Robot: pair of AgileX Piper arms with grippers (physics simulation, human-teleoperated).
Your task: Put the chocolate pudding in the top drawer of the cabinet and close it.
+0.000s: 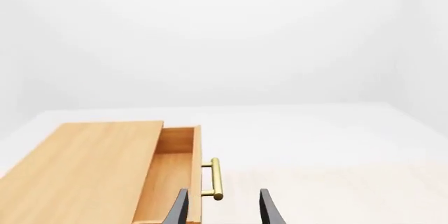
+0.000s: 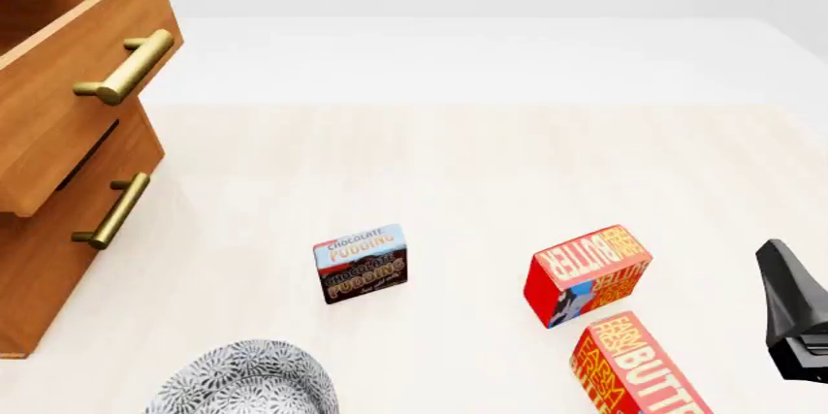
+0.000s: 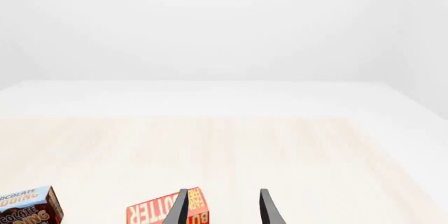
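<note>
Wooden top drawer (image 2: 72, 65) stands open, so you fetch next: your spread, empty right pincer (image 3: 222, 208) needs the chocolate pudding (image 2: 361, 263) lying beyond the butter box (image 2: 587, 274) beside it.

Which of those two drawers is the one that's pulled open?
The top drawer, the deeper one: it juts out from the cabinet so you can see inside it. The lower drawer beneath sits pushed in, showing only its front and brass handle.
</note>
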